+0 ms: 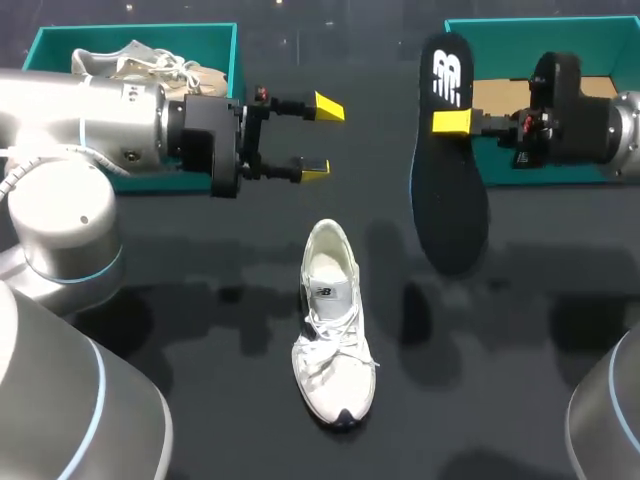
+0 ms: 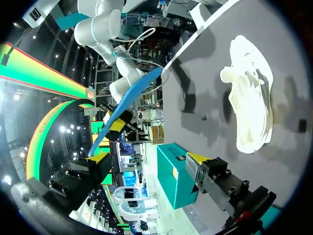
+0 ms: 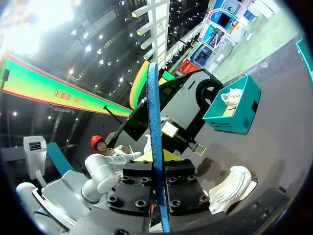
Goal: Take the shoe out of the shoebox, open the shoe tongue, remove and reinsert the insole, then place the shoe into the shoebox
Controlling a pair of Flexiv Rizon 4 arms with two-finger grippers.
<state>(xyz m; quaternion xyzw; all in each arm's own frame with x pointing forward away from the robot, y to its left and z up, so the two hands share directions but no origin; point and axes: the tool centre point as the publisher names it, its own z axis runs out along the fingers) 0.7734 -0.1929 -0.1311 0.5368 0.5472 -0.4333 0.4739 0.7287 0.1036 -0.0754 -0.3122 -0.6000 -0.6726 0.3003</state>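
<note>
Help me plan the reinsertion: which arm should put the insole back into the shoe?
Right. The right gripper is shut on the insole, held up near the shoe. The left gripper is open and empty, so it could steady the shoe.

A white shoe point(image 1: 335, 335) lies at lower centre. At upper right, the right gripper point(image 1: 452, 122) pinches a black insole point(image 1: 450, 200). The left gripper point(image 1: 322, 137), upper left of centre, has its fingers spread.

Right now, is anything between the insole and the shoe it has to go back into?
Nothing visible. The right gripper holds the insole over bare table, right of the shoe. The open left gripper hangs on the shoe's other side, off that path.
</note>
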